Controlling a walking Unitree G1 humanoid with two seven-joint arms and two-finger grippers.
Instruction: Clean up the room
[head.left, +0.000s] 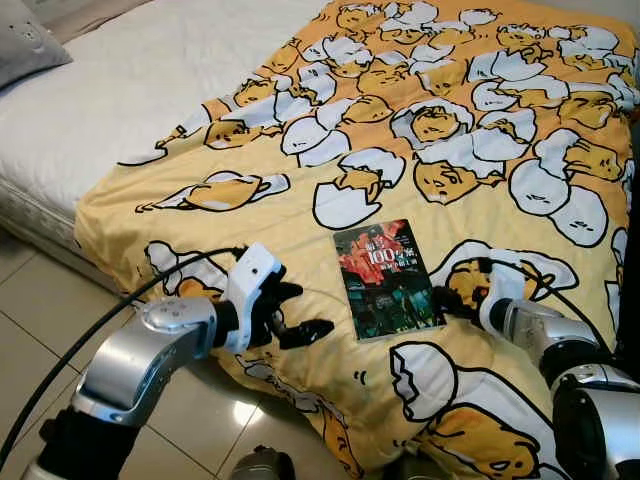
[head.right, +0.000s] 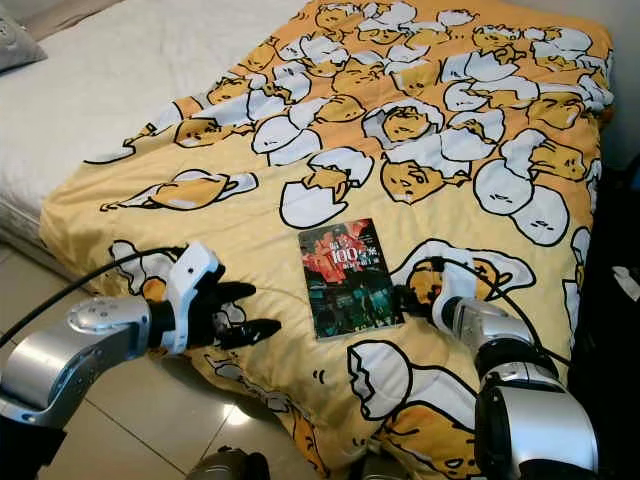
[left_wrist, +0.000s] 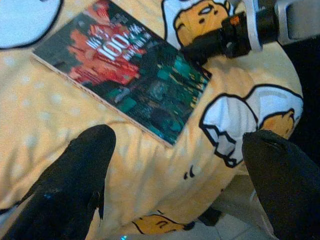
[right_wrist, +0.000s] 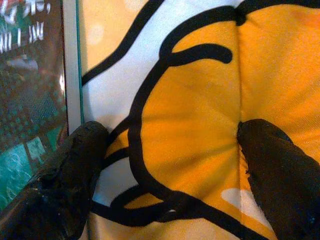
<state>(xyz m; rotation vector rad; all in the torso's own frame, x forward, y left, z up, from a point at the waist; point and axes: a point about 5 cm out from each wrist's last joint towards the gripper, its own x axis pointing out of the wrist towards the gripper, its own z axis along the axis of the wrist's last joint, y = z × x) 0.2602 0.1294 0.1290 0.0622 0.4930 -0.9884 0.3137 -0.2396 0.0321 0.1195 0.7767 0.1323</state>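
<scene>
Book (head.left: 387, 279) lies flat on the yellow egg-print blanket (head.left: 420, 130) near the bed's (head.left: 120, 90) foot edge, between both hands. Right hand (head.left: 447, 297) rests on the blanket just beside its edge, fingers spread apart. Left hand (head.left: 292, 312) hovers near the opposite side, fingers parted, gripping nothing.

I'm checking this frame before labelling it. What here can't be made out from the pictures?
- Book: small cover print is too fine in the head views and blurred in the left wrist view.
- Right gripper: fingertips hard to separate in the head views.
- Pillow: cut off by the left eye view's edge.
- Bed underside: hidden by the yellow blanket.
</scene>
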